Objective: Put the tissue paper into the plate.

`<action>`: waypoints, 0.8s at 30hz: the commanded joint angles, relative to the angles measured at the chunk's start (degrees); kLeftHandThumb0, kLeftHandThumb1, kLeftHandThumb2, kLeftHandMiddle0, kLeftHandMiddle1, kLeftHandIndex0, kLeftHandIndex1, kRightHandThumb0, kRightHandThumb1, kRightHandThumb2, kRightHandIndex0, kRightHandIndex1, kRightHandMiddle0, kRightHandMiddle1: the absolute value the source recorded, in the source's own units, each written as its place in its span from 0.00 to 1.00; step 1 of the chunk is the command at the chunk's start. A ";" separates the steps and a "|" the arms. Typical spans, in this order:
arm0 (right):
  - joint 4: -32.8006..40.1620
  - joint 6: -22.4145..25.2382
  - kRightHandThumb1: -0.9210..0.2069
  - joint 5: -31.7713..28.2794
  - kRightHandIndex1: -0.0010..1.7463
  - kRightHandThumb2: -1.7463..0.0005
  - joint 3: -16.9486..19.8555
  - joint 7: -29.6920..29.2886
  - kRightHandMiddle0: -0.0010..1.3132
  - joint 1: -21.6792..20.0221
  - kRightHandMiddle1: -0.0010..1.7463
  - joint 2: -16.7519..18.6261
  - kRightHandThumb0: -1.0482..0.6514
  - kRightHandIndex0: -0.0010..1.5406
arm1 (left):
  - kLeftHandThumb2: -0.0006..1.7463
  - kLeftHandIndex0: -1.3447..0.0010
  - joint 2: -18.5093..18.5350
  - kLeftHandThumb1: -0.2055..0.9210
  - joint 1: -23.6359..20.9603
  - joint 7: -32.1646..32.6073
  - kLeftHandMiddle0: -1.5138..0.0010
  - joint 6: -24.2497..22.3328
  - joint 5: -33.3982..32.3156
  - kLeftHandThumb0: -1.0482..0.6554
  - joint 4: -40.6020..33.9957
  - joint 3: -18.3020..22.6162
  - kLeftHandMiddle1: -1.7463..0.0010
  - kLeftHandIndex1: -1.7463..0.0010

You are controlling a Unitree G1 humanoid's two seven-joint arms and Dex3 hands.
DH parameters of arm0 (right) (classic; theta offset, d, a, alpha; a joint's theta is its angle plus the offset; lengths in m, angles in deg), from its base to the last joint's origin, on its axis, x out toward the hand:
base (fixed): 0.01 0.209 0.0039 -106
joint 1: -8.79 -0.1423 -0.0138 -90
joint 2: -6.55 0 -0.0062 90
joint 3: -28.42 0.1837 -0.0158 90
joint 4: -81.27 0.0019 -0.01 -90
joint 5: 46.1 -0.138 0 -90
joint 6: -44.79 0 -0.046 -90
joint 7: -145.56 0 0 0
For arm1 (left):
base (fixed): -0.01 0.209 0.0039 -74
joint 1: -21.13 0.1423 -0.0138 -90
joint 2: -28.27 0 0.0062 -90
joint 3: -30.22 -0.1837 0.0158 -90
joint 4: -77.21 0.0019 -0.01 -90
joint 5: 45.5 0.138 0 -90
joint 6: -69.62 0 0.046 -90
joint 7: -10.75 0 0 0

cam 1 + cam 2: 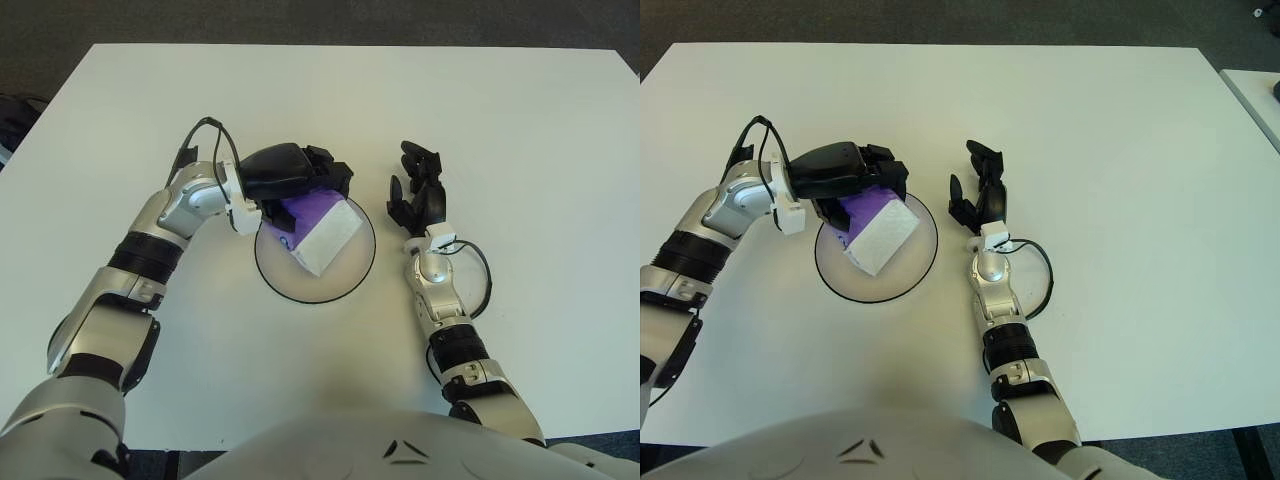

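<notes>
— Where is the purple-and-white rectangular tissue pack (322, 232) found?

— It is seen just left of the frame's centre, tilted inside the round white plate with a dark rim (352, 283). Its white end is pointed toward the lower middle of the plate, while its purple end is covered by the left hand (295, 175).

— How is it being held?

— The black fingers (330, 172) are curled over the purple end from the upper left, so the pack is clamped. The low end seems to be on or near the plate's surface; contact cannot be confirmed.

— Why is that grip kept?

— Release is judged not yet done; the pack is probably being gripped so that it can be lifted off the plate.

— And the right hand (415, 192)?

— It is shown right of the plate on the white table (520, 130), fingers spread, nothing held, kept clear of the lifting.
</notes>
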 commanded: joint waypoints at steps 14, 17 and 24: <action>-11.62 4.67 0.00 0.94 0.34 0.66 0.78 -1.45 0.00 9.86 0.54 -0.25 0.26 0.15 | 0.47 0.79 -5.43 0.79 1.74 2.52 0.84 3.85 -9.36 0.44 6.56 0.92 0.03 0.08; -11.64 4.93 0.00 1.18 0.35 0.67 0.72 -2.12 0.00 9.71 0.56 -0.16 0.24 0.14 | 0.34 0.95 -5.22 0.94 1.99 0.89 0.96 2.72 -10.85 0.22 6.01 0.53 0.18 0.16; -11.22 5.67 0.00 1.84 0.38 0.68 0.27 -3.34 0.00 9.67 0.59 -0.10 0.23 0.14 | 0.34 1.00 -5.97 1.00 2.95 2.80 1.00 1.81 -9.61 0.10 4.77 1.90 0.47 0.32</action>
